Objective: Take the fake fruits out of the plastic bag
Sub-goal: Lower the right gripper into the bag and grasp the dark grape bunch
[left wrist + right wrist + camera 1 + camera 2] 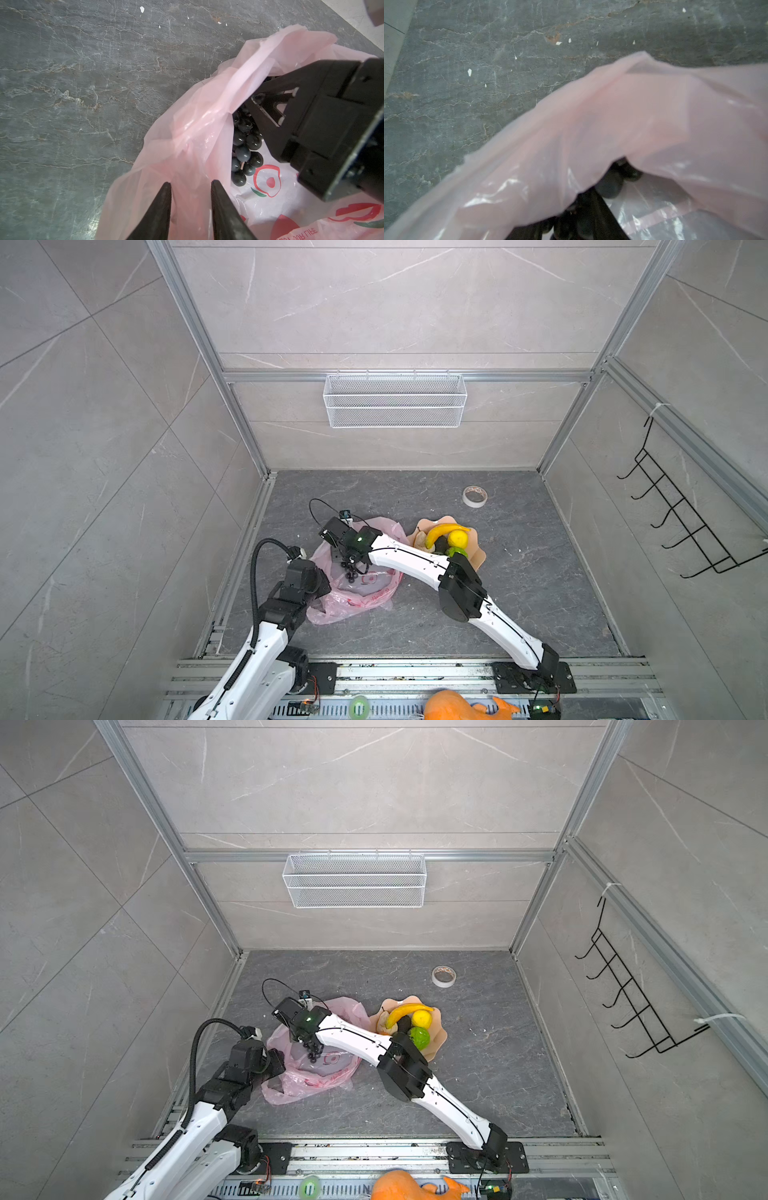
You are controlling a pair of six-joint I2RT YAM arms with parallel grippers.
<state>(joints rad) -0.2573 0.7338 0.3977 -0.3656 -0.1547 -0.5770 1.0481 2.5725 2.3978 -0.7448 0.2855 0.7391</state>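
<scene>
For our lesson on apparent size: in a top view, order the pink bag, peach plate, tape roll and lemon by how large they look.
1. pink bag
2. peach plate
3. tape roll and lemon: too alike to rank.

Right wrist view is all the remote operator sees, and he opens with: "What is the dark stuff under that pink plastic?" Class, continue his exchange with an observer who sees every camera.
Observer: A black grape bunch, lying in the mouth of the plastic bag.
Operator: Is my right gripper on it?
Observer: Its fingers flank the bunch's top; whether they have clamped, I cannot tell.
Operator: Is any fruit out of the bag?
Observer: Yes: a banana and a lemon lie on the peach plate beside it.
</scene>
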